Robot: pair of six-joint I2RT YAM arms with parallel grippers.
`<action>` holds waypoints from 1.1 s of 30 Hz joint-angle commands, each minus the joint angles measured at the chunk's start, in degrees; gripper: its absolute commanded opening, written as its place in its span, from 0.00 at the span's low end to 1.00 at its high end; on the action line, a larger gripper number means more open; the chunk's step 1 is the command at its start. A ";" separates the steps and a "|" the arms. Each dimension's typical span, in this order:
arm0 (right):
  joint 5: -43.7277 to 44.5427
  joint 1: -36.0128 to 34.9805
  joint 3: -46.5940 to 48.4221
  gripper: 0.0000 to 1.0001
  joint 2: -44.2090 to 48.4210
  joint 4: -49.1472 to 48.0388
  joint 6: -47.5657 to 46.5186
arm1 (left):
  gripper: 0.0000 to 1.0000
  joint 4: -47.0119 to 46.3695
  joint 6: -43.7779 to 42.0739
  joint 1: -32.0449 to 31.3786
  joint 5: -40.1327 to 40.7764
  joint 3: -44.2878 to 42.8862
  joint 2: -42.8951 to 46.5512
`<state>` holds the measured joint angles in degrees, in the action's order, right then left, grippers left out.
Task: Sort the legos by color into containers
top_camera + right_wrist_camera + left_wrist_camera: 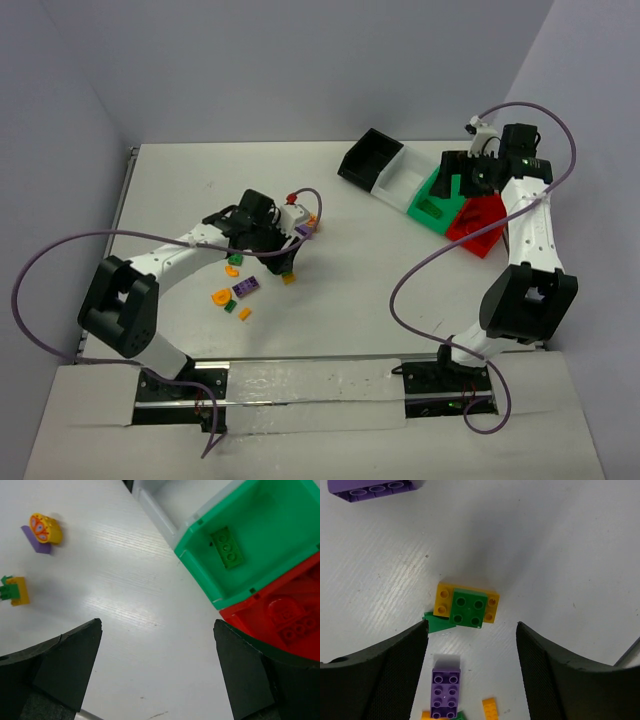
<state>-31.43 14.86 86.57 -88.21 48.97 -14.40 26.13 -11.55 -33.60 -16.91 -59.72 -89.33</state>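
Loose legos lie on the white table near my left arm. In the left wrist view a green brick (468,608) sits on an orange brick (442,600), with a flat green piece (435,624) beside them. My left gripper (471,629) is open and empty just short of them; in the top view it (283,258) hovers over the pile. A purple brick (445,692) lies on the table below it. My right gripper (157,625) is open and empty over bare table beside the green bin (186,547), which holds a green brick (227,547). The red bin (240,614) holds red pieces (287,620).
The bins stand in a row at the back right: black (365,160), white (398,178), green (428,205), red (478,238). More orange, purple and green pieces (232,297) lie left of centre. A yellow butterfly piece (45,528) sits on a purple piece.
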 commanded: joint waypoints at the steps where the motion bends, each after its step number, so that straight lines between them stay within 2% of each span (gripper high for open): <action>1: -3.80 -0.18 -0.87 1.00 1.11 0.60 1.82 | 0.74 0.24 -2.15 -0.76 1.18 -2.51 -1.80; 11: -5.40 -0.30 -0.52 1.00 1.99 0.86 2.79 | 0.68 -1.38 -3.04 -1.29 1.65 -2.77 -5.96; 19: -5.76 -0.44 -0.16 1.00 2.25 1.04 2.91 | 0.53 -2.62 -3.48 -1.92 2.18 -3.01 -7.74; 25: -6.09 -0.87 -0.08 1.00 2.42 0.95 3.31 | 0.35 -3.02 -3.31 -2.17 2.72 -2.89 -8.31; 28: -7.04 -1.87 -0.93 1.00 3.36 -0.19 4.01 | 0.17 -1.99 -3.22 -2.17 2.51 -3.56 -7.61; 30: -8.95 -2.69 -1.92 1.00 4.21 -1.32 4.51 | 0.09 -1.16 -2.62 -2.01 1.96 -4.19 -6.01; 32: -11.48 -4.73 -3.55 1.00 5.46 -3.39 5.19 | 0.00 0.46 -0.67 -1.28 -1.31 -6.34 -2.49; 33: -11.83 -6.21 -3.95 1.00 5.94 -4.61 5.39 | 0.00 0.93 0.21 -0.34 -4.80 -7.02 -0.61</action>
<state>-38.64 12.46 84.35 -86.64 48.36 -10.47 26.02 -13.95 -35.34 -14.97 -61.43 -96.49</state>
